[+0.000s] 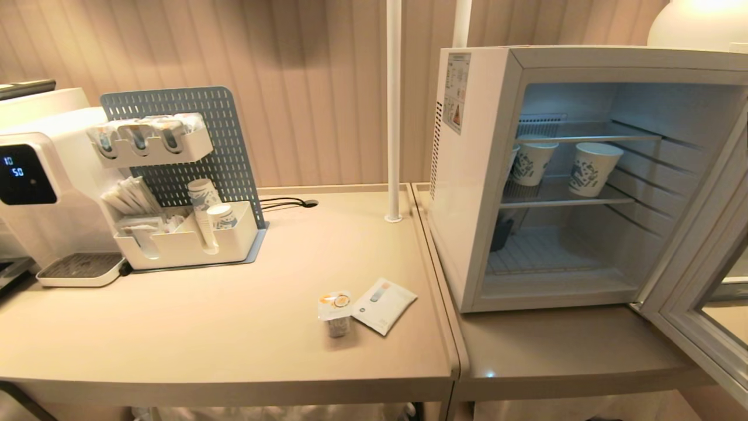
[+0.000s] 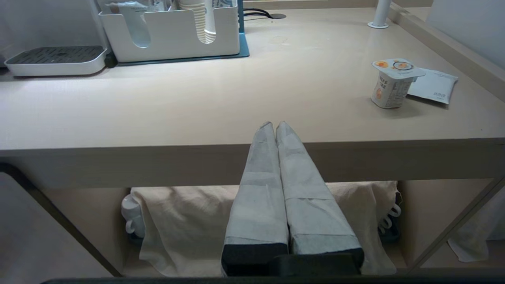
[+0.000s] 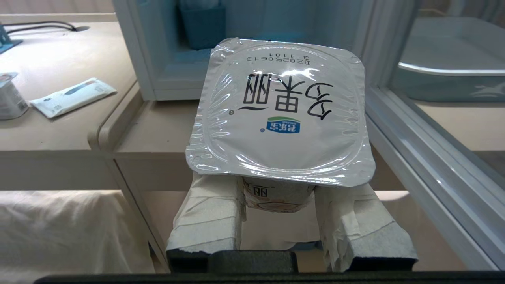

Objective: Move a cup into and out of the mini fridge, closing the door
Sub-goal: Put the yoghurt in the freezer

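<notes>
Yogurt cup (image 3: 281,114), foil lid up, sits pinched between the right gripper's (image 3: 278,197) two taped fingers (image 3: 209,213), held off the counter just in front of the mini fridge (image 1: 473,175). Neither arm shows in the head view.

Mini fridge stands at 3 o'clock on the right-hand table (image 1: 555,351), door (image 1: 701,280) swung wide open toward 4 o'clock. Three paper cups (image 1: 590,168) stand upright on the middle wire shelf (image 1: 561,202), side by side, apart. Bottom shelf holds a dark item at its left edge; cannot tell what it is. Warning sticker (image 1: 457,90) on the fridge's left side wall.

Left gripper (image 2: 275,125) has its fingers pressed together, nothing between them, parked low at the front edge of the left table (image 1: 204,327).

On that table at 6 o'clock: a second yogurt cup (image 1: 336,313) upright, touching a flat white sachet (image 1: 384,304) on its right. White pole (image 1: 394,111) rises at 12 o'clock. Blue pegboard organizer (image 1: 181,181) with cups and sachets at 10 o'clock, water dispenser (image 1: 41,187) beside it at 9 o'clock.
</notes>
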`<state>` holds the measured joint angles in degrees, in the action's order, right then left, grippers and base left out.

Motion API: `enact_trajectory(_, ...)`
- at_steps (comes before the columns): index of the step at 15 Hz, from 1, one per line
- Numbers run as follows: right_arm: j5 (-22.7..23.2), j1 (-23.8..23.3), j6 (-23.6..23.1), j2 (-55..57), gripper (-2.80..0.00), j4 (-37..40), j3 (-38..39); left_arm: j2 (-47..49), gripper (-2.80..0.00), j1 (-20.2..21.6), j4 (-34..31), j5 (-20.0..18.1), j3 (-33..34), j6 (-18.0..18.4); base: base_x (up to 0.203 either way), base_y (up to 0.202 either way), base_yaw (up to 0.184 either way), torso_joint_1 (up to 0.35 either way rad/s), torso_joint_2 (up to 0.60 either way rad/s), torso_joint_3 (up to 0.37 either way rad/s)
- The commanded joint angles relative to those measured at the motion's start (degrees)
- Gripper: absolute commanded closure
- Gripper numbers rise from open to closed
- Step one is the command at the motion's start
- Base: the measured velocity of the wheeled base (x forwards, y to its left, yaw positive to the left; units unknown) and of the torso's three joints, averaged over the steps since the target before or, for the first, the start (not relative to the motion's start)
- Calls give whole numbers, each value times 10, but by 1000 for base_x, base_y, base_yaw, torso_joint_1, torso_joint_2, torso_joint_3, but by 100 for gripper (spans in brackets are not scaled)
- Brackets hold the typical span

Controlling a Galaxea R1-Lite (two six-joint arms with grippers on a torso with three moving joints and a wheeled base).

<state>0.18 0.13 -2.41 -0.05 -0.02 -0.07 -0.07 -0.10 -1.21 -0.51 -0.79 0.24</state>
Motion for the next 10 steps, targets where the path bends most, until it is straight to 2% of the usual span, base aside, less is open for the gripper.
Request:
enact_trajectory(1,0,0,0,1,0,0,0,-1,0,0,0,0,0,0,0,0,0,0,0,0)
enact_trajectory(10,0,0,1,1,0,1,0,0,0,0,1,0,0,0,0,0,0,0,0,0)
